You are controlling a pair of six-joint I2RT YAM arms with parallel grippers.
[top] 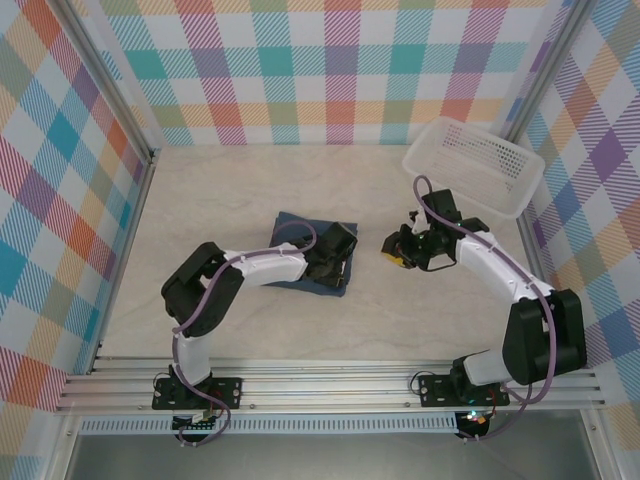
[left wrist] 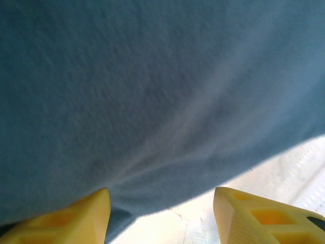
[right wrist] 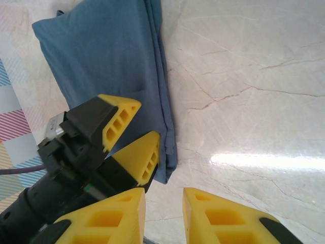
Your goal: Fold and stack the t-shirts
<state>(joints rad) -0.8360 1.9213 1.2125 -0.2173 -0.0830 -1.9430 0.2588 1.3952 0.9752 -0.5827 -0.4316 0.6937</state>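
A dark denim-blue t-shirt (top: 300, 240) lies folded into a small rectangle at the table's middle. My left gripper (top: 337, 268) is low over its right edge. In the left wrist view the blue fabric (left wrist: 152, 91) is close up and the left gripper (left wrist: 161, 197) is open, its yellow fingers (left wrist: 71, 218) wide apart over the cloth's edge. In the right wrist view the folded t-shirt (right wrist: 101, 56) lies at the upper left, with the left gripper (right wrist: 148, 118) at its near corner. My right gripper (right wrist: 163, 195) is open over bare table, just right of the shirt (top: 394, 250).
A white mesh basket (top: 472, 165) stands tilted at the back right against the checked wall. The pale marble-patterned table (top: 220, 190) stretches bare to the left and behind the shirt. Aluminium rails (top: 330, 385) run along the near edge.
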